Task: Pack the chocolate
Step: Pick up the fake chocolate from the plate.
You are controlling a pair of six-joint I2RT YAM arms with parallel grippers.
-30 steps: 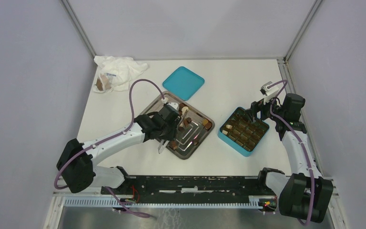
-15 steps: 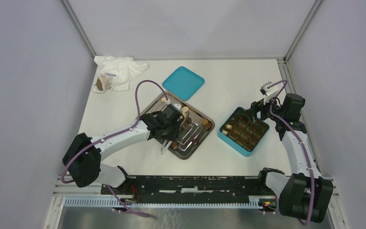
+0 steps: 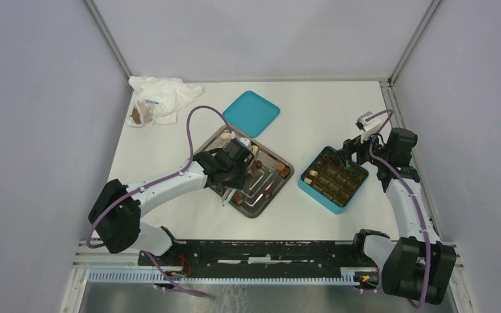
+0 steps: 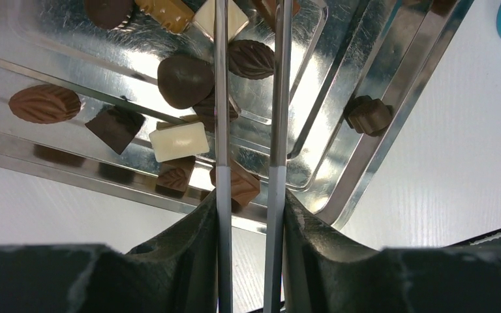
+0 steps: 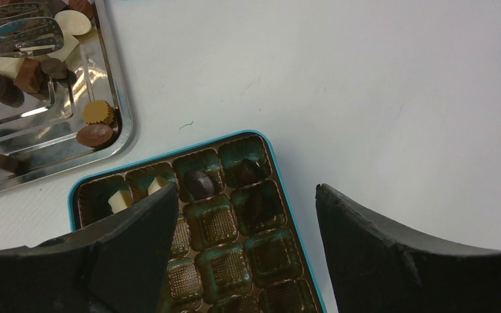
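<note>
Several small chocolates lie on the steel tray: a dark round one, a white block, a light brown leaf shape and a brown piece on the rim step. My left gripper hangs over the tray, shut on metal tongs whose tips run out of the wrist view. In the top view that gripper is above the tray's middle. My right gripper is open and empty above the teal box, which holds white pieces and dark ones.
A teal lid lies behind the tray. A white wrinkly plastic bag with a brown lump sits at the back left corner. The teal box stands right of the tray. Grey walls and metal posts enclose the table.
My left arm has shifted a little to the right and farther over the tray with the tongs. The right arm and the box have not moved.
</note>
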